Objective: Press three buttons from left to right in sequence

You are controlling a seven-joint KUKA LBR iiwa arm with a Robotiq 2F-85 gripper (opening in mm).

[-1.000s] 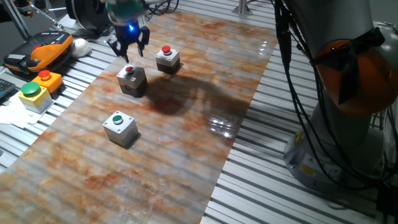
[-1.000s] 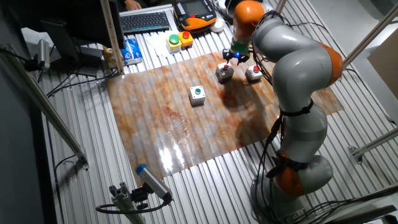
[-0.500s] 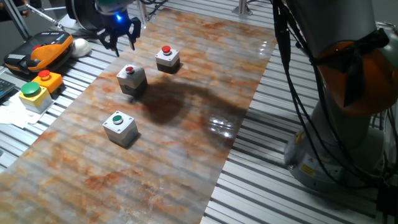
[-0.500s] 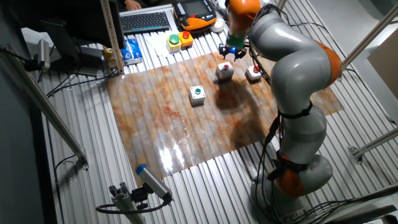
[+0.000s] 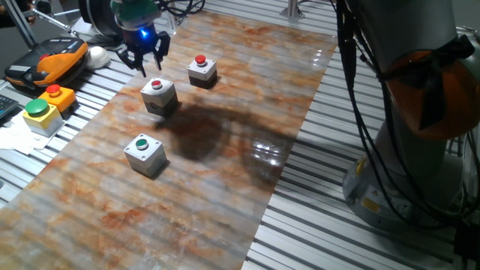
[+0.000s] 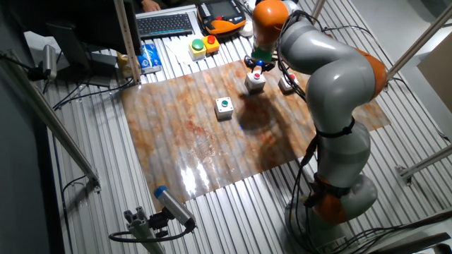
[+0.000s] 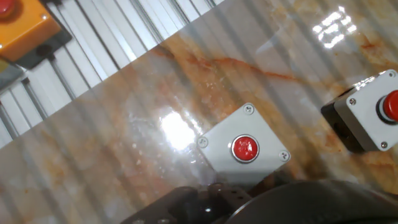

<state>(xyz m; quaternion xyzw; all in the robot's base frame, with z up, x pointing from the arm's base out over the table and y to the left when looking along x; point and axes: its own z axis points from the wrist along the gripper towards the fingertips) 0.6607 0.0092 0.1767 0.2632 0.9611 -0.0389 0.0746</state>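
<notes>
Hand (image 5: 142,60) above mat (image 5: 225,195) edge, beside middle button (image 5: 157,85).

Slatted table (image 5: 420,240), marbled mat (image 5: 225,165), three buttons (image 5: 146,153).

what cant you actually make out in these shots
- Whether the gripper is open or shut in the hand view: it shows only a dark blur at the bottom edge.
- The far red button box: cut off by the right edge in the hand view, and partly behind the arm in the other fixed view.
- The green button box: outside the hand view entirely.
</notes>
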